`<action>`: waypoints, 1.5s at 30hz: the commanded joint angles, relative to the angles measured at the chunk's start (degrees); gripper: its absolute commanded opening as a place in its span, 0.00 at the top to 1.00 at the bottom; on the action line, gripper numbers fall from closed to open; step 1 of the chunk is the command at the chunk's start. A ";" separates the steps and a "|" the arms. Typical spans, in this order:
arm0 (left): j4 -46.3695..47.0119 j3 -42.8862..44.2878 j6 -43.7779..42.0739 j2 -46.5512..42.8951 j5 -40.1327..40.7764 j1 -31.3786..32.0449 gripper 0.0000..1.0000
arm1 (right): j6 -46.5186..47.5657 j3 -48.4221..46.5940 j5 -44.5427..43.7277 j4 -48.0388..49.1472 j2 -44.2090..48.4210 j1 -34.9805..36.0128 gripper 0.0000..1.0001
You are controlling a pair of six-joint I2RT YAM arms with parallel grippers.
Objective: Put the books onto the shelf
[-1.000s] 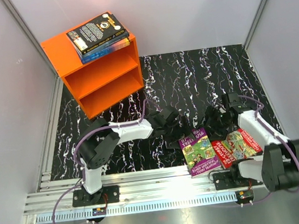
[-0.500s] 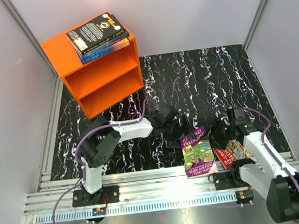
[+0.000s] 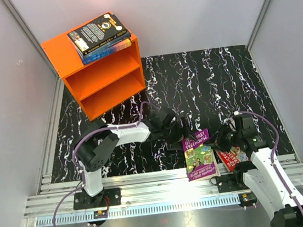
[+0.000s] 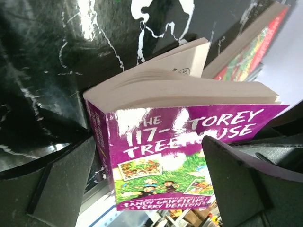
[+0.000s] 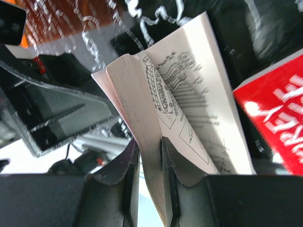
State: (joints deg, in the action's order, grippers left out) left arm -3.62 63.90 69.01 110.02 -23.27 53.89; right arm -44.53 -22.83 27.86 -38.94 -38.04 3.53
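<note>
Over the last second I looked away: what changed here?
The right end effector moved nearer and closed on pages of the purple book, fanning it open. The left end effector stayed open around it; the books atop the shelf are unmoved.

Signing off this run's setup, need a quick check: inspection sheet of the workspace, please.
Surface: black marbled mat.
Job's things: orange shelf; black book stacked on blue book on its top; purple book partly open; red book beside it.
Clutter: nothing seen.
Grippers: left gripper open, straddling purple book; right gripper shut on its pages.
Cables: purple cables along both arms.
Surroundings: pale walls, aluminium rails at near edge.
</note>
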 commanded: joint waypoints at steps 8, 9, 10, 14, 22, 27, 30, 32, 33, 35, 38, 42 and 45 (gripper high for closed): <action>37.21 -20.01 2.77 -10.70 -9.95 -9.85 0.01 | -4.86 -12.58 13.27 -8.17 -0.63 0.86 1.00; 39.37 -20.65 3.23 -10.44 -10.48 -10.03 0.01 | -4.95 -13.20 13.71 -7.82 -1.15 0.78 1.00; 41.04 -21.18 3.67 -9.83 -10.92 -10.03 0.01 | -5.64 -14.08 13.98 -7.47 -1.42 0.86 1.00; 54.80 -22.94 9.62 -6.50 -11.54 -8.71 0.01 | -9.07 -13.04 16.52 -3.61 -1.51 0.86 1.00; 66.84 -17.60 17.48 1.96 -13.30 -5.73 0.01 | -17.33 -8.29 19.95 6.76 -0.01 0.87 1.00; 51.18 -15.38 9.04 0.20 -12.33 -4.84 0.01 | -18.04 -9.34 20.39 9.23 -0.98 0.86 1.00; 48.45 -15.56 7.63 0.46 -12.33 -4.93 0.01 | -18.57 -10.22 20.83 10.81 -1.16 0.78 1.00; 48.79 -16.34 7.71 0.81 -12.15 -4.93 0.01 | -19.62 -10.57 21.19 12.47 -1.07 0.86 1.00; 49.32 -16.61 8.06 0.99 -12.15 -4.85 0.01 | -20.41 -10.39 21.53 13.09 -1.07 0.86 1.00; 52.47 -17.66 10.26 1.69 -12.07 -4.93 0.01 | -21.38 -10.04 21.71 15.28 -0.72 0.86 1.00; 58.45 -18.81 13.86 3.27 -11.98 -4.85 0.01 | -23.49 -8.81 22.24 17.40 -0.28 0.86 1.00; 61.71 -17.94 15.80 4.94 -12.77 -5.02 0.03 | -21.21 -7.32 22.42 16.00 -0.37 0.87 1.00; 63.46 -17.76 16.76 5.12 -13.47 -5.11 0.08 | -17.01 -6.79 21.28 12.14 -0.19 0.86 1.00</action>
State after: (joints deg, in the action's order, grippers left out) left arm 54.76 46.02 85.14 114.17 -33.63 47.57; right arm -63.77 -29.02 44.27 -31.55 -39.48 4.19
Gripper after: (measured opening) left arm 0.937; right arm 0.261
